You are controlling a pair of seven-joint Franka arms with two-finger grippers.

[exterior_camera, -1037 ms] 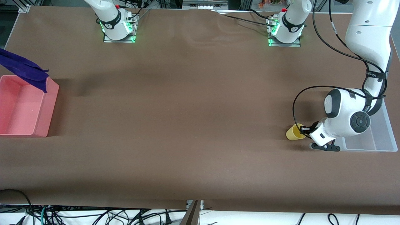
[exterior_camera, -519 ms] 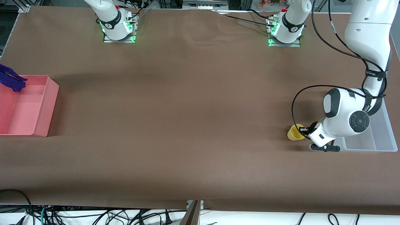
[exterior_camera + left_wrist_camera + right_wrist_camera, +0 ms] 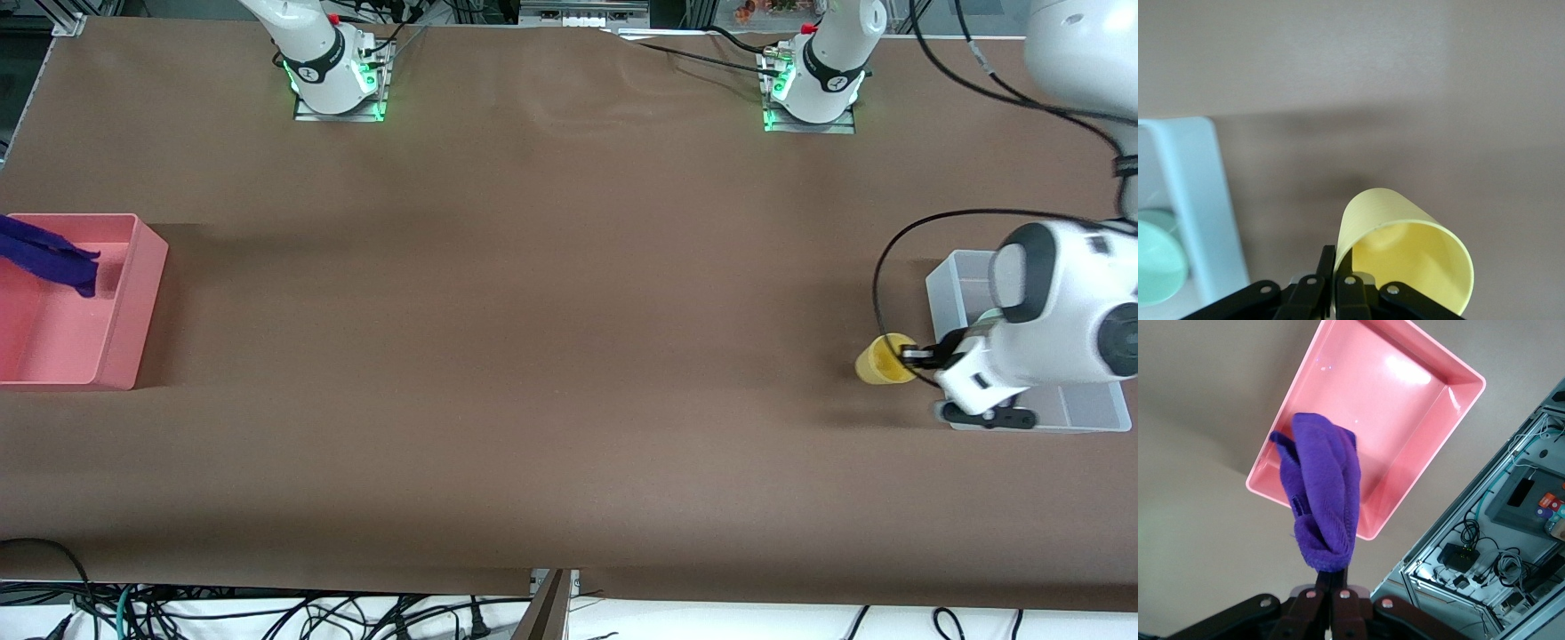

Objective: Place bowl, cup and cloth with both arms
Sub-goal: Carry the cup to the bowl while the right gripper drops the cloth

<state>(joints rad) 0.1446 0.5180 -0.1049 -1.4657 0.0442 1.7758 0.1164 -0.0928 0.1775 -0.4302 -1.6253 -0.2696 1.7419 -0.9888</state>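
Your left tool [image 3: 1336,283] pinches rim of yellow cup [image 3: 883,359], fingers clamped on wall; cup tipped on its side in air, over brown counter [image 3: 533,311] just beside clear bin [image 3: 944,286] at left arm's end. Mint-green bowl [image 3: 1158,261] sits inside that clear bin. Your right tool [image 3: 1331,595] is clenched on purple cloth [image 3: 1321,507], which dangles over pink bin [image 3: 1418,407] at right arm's end of counter.

No readable text, labels, brands or numbers — none on any surface
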